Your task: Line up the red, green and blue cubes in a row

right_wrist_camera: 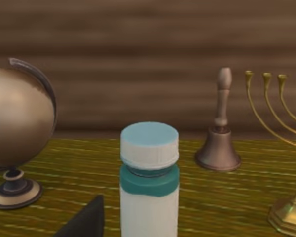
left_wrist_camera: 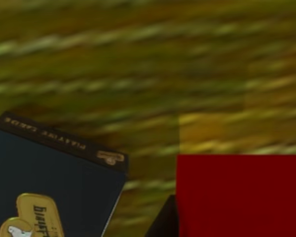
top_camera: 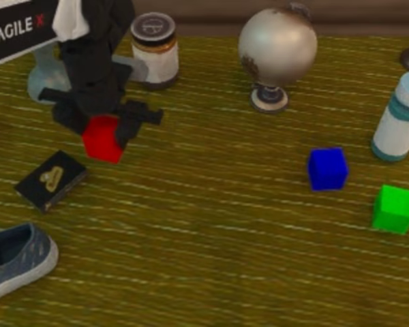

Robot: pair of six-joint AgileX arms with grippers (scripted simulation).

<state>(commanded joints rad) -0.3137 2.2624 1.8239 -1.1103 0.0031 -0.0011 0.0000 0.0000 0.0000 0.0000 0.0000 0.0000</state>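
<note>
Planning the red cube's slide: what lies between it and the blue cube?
Top view: only bare table between red cube and blue cube.

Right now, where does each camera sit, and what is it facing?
Top view: above the table, looking down; shows the left arm with its claw at the red cube, plus the blue cube and green cube.
Left wrist view: close above the red cube and card box.
Right wrist view: low, facing the white bottle, globe, bell.
Shared: top and left wrist show the red cube.
</note>
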